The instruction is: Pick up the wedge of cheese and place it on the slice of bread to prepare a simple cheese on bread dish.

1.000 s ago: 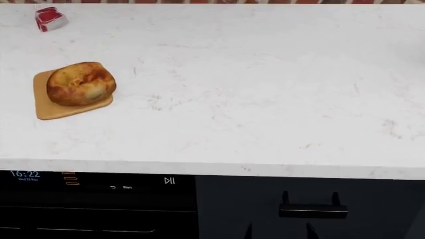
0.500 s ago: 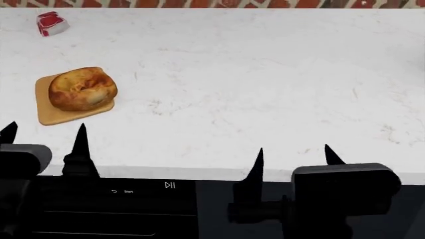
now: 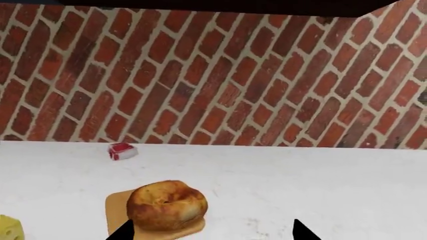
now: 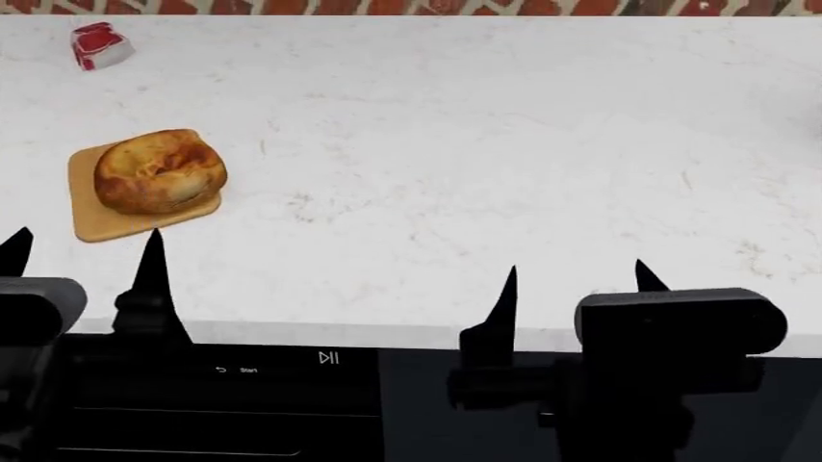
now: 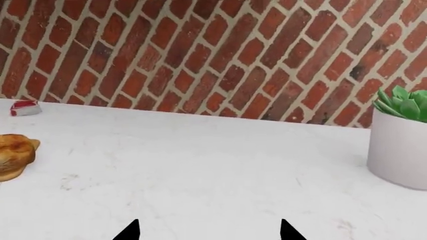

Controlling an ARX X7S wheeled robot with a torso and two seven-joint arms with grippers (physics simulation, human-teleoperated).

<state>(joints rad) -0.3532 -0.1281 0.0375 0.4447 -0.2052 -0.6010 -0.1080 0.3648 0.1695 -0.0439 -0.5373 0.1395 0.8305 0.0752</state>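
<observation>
The slice of bread (image 4: 161, 171), a round golden-brown bun with a dimple, sits on a flat tan board (image 4: 96, 226) at the left of the white counter. It also shows in the left wrist view (image 3: 167, 206) and at the edge of the right wrist view (image 5: 13, 155). The wedge of cheese (image 3: 10, 231), yellow with holes, shows only at the edge of the left wrist view, beside the board; it is outside the head view. My left gripper (image 4: 88, 241) is open and empty near the counter's front edge, in front of the board. My right gripper (image 4: 576, 269) is open and empty at the front edge, right of centre.
A red-and-white meat chunk (image 4: 99, 45) lies at the back left near the brick wall (image 3: 213, 75). A white pot with a green plant (image 5: 400, 150) stands on the counter to the right. An oven panel (image 4: 244, 366) lies below the counter's front edge.
Both grippers have come up into the head view from below, open, and now stand slightly higher at the counter's front edge. The bread and meat have not moved.
</observation>
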